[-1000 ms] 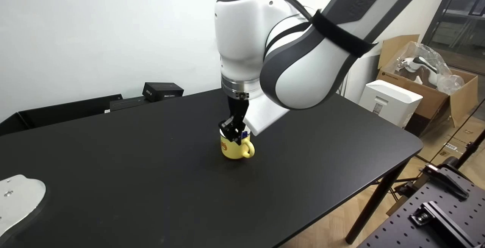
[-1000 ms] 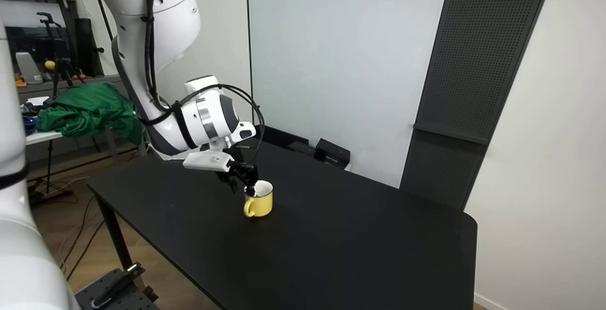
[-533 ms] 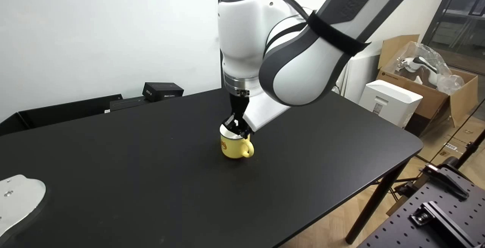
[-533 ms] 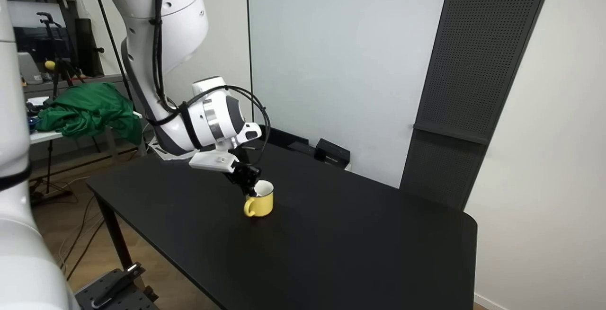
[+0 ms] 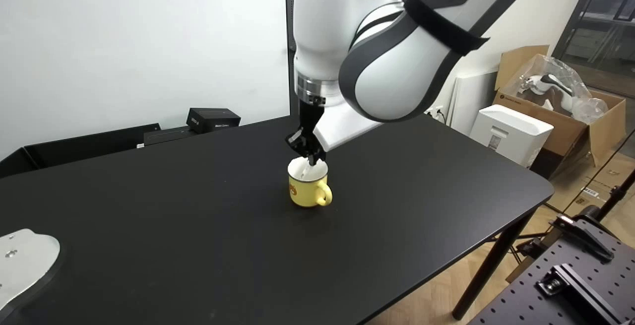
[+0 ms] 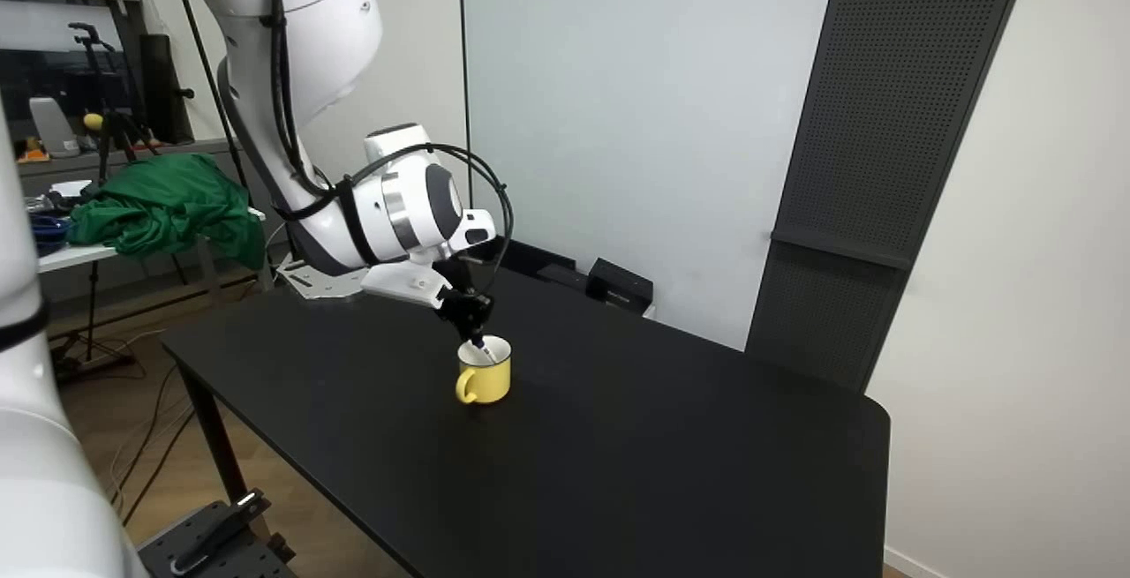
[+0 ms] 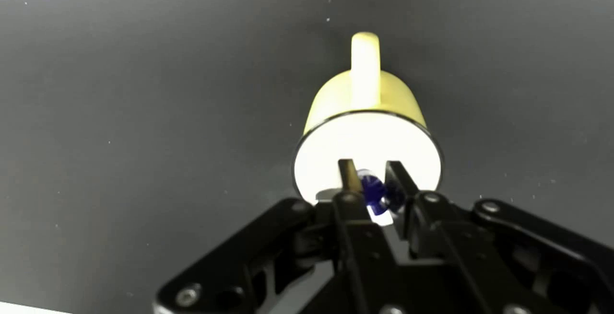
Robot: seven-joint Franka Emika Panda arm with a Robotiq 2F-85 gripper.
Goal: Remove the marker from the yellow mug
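A: Start at the left, in an exterior view; what's there?

B: A pale metal plate, cut off by the edge of the view; then, well behind it, a small black box near the white wall, by the far edge of the black counter.

A: And next along?

B: The yellow mug; it stands upright on the counter, its handle turned to the right; both exterior views show it.

A: Where is the marker?

B: Partly inside the mug, tilted; its white barrel slants down within, and its dark blue cap is the upper end; whether the tip touches the mug, I cannot tell.

A: The pincer?

B: Just above the mug; in the wrist view its fingers stand nearly together, a narrow gap between them, and they have hold of the marker by the cap.

A: Further right?

B: The white and grey arm, slanting down from the upper right; past the counter's end, a boxy white unit; just beyond it, a cardboard box with clear plastic wrapping inside; lower down, a dark perforated board.
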